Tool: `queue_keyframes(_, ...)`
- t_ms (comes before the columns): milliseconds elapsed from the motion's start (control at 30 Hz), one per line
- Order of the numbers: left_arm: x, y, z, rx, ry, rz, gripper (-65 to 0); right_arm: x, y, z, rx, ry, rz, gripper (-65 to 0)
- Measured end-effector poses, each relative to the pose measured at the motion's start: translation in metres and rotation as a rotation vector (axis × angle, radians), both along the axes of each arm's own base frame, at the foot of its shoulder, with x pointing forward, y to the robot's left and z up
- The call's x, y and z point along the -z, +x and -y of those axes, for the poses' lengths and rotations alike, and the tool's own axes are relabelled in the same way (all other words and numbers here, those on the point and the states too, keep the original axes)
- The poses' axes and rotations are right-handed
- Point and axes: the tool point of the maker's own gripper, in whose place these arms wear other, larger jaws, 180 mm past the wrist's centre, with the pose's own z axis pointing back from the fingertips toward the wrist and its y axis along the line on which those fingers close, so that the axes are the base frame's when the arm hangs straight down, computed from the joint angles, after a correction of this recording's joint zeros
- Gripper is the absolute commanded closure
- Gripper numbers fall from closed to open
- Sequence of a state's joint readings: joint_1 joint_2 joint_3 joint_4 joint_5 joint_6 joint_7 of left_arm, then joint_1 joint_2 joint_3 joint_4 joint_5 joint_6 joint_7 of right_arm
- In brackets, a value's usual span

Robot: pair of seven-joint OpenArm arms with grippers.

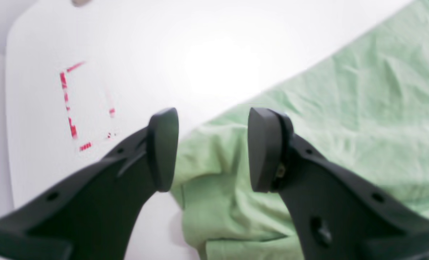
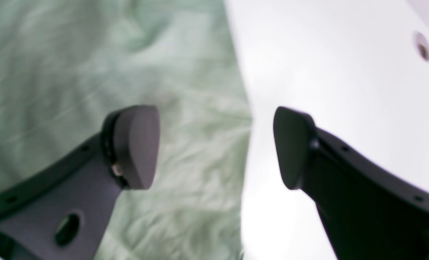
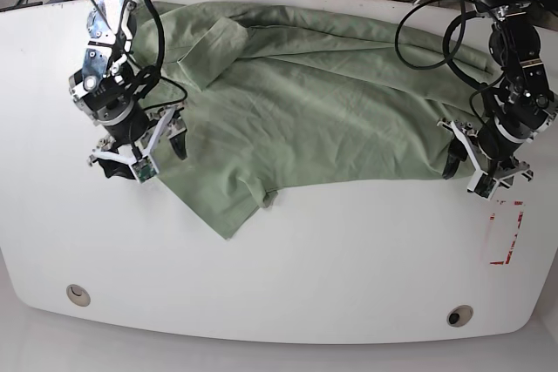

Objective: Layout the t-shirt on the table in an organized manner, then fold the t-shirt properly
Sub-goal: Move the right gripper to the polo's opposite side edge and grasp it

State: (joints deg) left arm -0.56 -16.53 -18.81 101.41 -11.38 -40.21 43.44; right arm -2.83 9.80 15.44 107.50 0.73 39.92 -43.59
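A: Where did the t-shirt [image 3: 323, 111] lie?
B: Rumpled across the far half of the white worktop [image 3: 288, 276], one sleeve folded over. The left claw [image 1: 213, 150] stood part open and the right claw [image 2: 216, 148] wide, both empty, over opposite edges.
A: Best approach?
B: Probably pinch each edge low and draw outward evenly. The red tape rectangle [image 3: 506, 233] sat nearby; cables trailed on the floor behind.

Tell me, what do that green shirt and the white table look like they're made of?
The sage-green soft shirt looks like thin knit or cotton-type cloth, matte: it creases and drapes in fine wrinkles. The exact fibre can't be told. The large white smooth table seems a hard laminate or coated board with a slight sheen: the left wrist view shows a bright glare patch on it.
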Motion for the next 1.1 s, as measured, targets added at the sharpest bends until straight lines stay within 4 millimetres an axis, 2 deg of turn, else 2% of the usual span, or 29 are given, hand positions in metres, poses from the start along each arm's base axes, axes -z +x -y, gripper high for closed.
queue_keyframes(233,0.007,-0.004,-0.005,-0.019,0.025,-0.054,-28.9,0.004,0.029,0.021,0.062,0.037,-0.009,-46.5)
queue_keyframes(467,0.012,-0.008,-0.011,-0.038,0.042,-0.093,-28.7,0.028,0.054,0.042,0.107,0.07,-0.094,-46.1)
queue_keyframes(700,0.013,-0.009,-0.011,-0.039,0.044,-0.095,-28.7,0.047,0.074,0.044,0.116,0.149,-0.13,-46.1)
queue_keyframes(800,0.012,-0.009,-0.011,-0.039,0.043,-0.096,-28.7,0.059,0.077,0.048,0.131,0.196,-0.147,-46.1)
queue_keyframes(933,0.013,-0.009,-0.012,-0.039,0.045,-0.097,-28.9,0.08,0.072,0.057,0.168,0.204,-0.207,-46.1)
queue_keyframes(1100,0.012,-0.009,-0.013,-0.043,0.046,-0.096,-28.9,0.095,0.062,0.053,0.17,0.218,-0.248,-46.1)
